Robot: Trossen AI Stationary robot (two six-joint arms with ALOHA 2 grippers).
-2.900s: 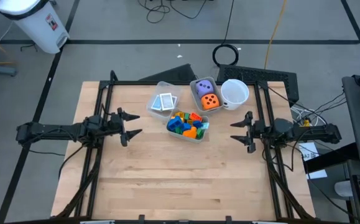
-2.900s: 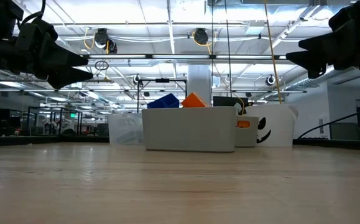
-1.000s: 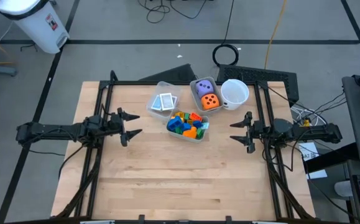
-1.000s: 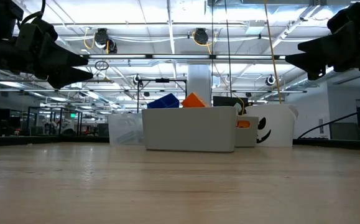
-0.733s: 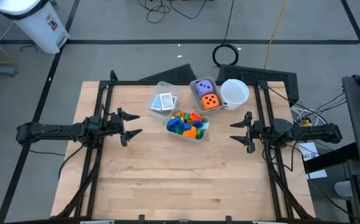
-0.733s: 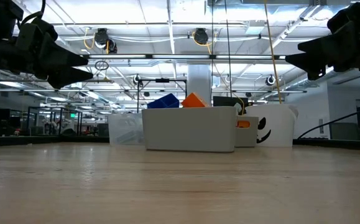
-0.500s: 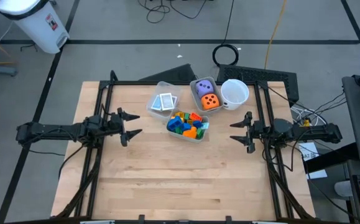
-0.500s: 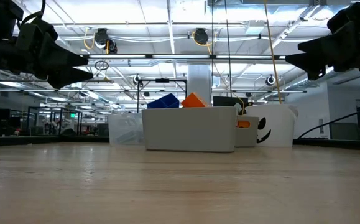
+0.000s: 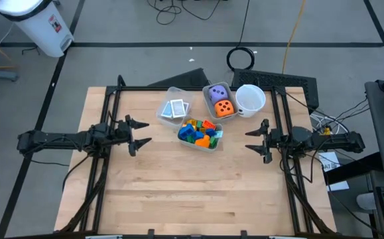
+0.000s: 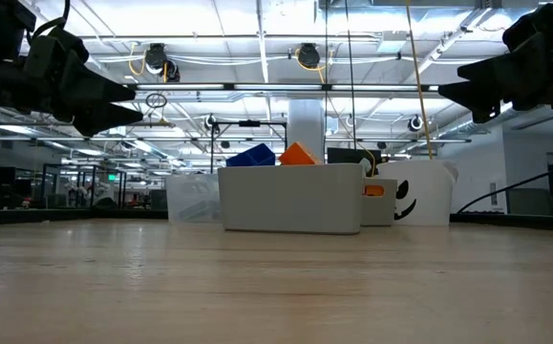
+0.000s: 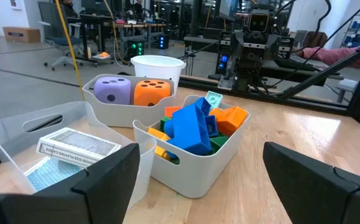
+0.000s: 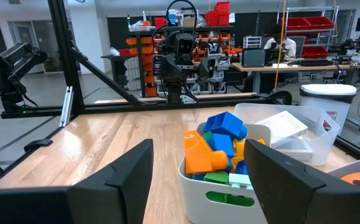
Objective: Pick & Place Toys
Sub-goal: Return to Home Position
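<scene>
1. Position of left gripper [image 9: 143, 133]: centre-left of the high view, over the wooden table [image 9: 178, 199], well apart from the bins. Jaws spread wide, holding nothing.
2. Position of right gripper [image 9: 250, 139]: centre-right of the high view, facing the left one across the table. Jaws part open, holding nothing.
3. Building blocks [image 9: 199, 132]: blue, green, orange and yellow pieces piled in the white bin [image 9: 213, 147] at the middle of the high view. In the low view a blue and an orange piece rise above its rim.
4. Purple die [image 9: 218, 93] and orange die [image 9: 225, 108]: side by side in the second bin [image 9: 207, 89], just up and right of the block bin.
5. Cards [image 9: 174, 109]: lying flat in the clear bin [image 9: 172, 90], up and left of the block bin.
6. White cup [image 9: 250, 98]: upright, just right of the dice bin.
</scene>
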